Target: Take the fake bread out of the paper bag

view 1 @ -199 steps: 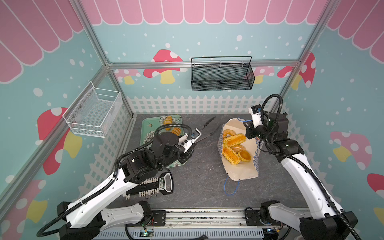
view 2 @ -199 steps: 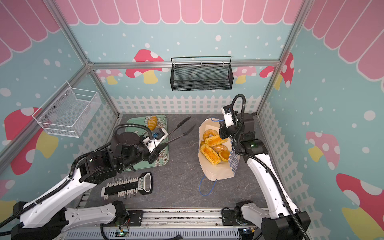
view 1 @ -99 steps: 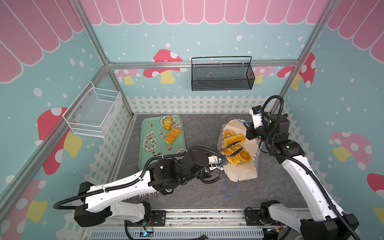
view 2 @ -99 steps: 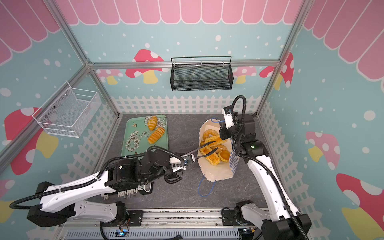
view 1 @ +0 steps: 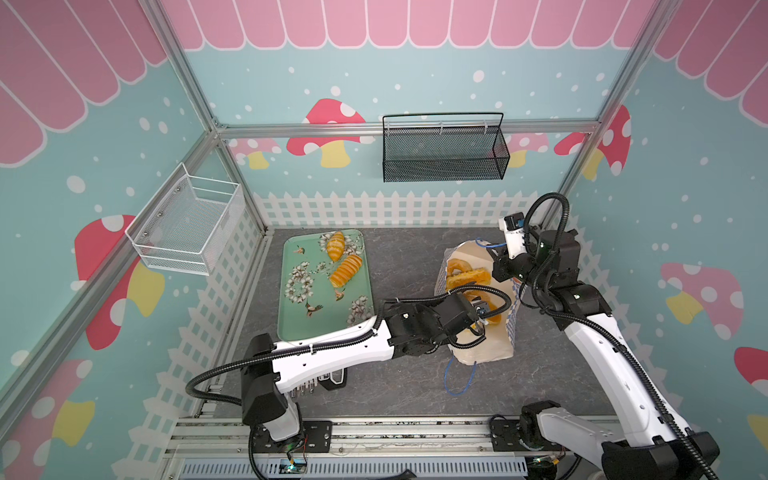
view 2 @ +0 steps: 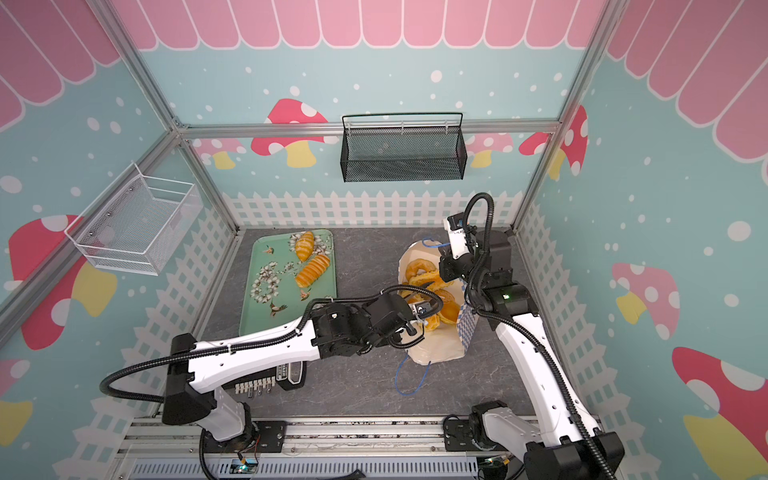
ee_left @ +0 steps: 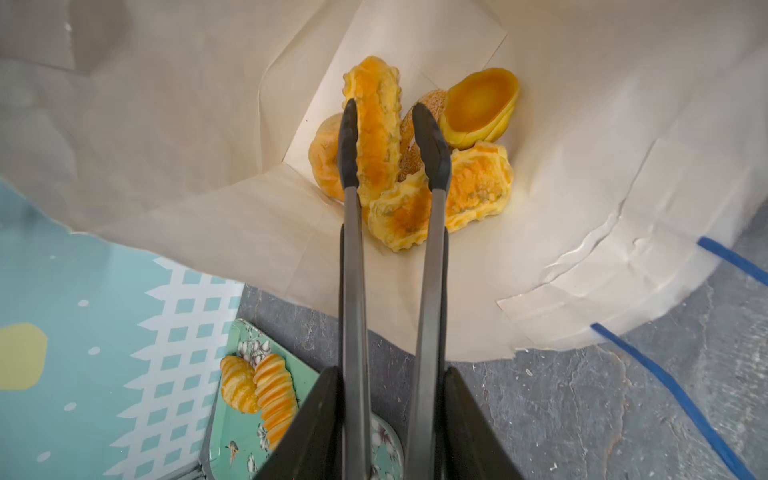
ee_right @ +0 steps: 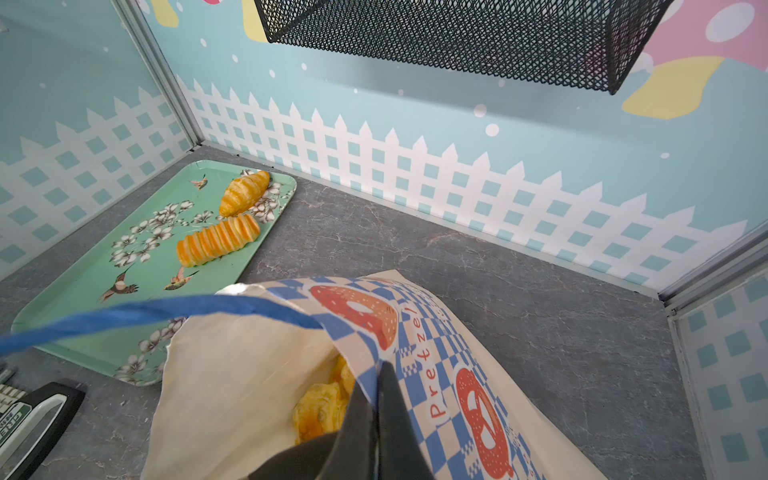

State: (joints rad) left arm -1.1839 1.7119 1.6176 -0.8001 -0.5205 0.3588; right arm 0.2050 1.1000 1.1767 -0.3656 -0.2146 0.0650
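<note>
Presently, entered as found: paper bag point(view 1: 484, 351), cream with a blue-and-white check band, pretzel logos and blue cord handles point(ee_right: 145, 311), is set on the grey tabletop point(view 1: 415, 257) at the right in both top views, its mouth gaping toward the camera head; right gripper point(ee_right: 378, 399): the jaws are closed flat on the bag's checkered rim, so held, it is judged, that the mouth is kept wide and the bag steadied; left gripper point(ee_left: 390, 374): the fingers are pressed onto the handles of a pair of tongs point(ee_left: 351, 257), by which reach into the deep bag is gained; the tong tips are set apart, astride a long loaf point(ee_left: 376, 124) with knobbed edges, and a firm pinch cannot be confirmed; fake bread point(ee_left: 478, 187), remainder: about five pieces are heaped at the bag's bottom, among them an egg tart point(ee_left: 478, 104), a round bun point(ee_left: 326, 162) and a sesame bun point(ee_left: 430, 99), partly hidden; fake bread, removed: a croissant point(view 1: 335, 246) and a ribbed spiral loaf point(view 1: 346, 270) are laid at the far end of the green floral tray point(view 1: 291, 299), well apart from the bag, where cleared pieces are evidently collected; stage is judged early, two out and most within; squeezing and lifting of the straddled loaf is taken as the step in hand; risk noted: a glossy piece may be slipped from the smooth tips.
</note>
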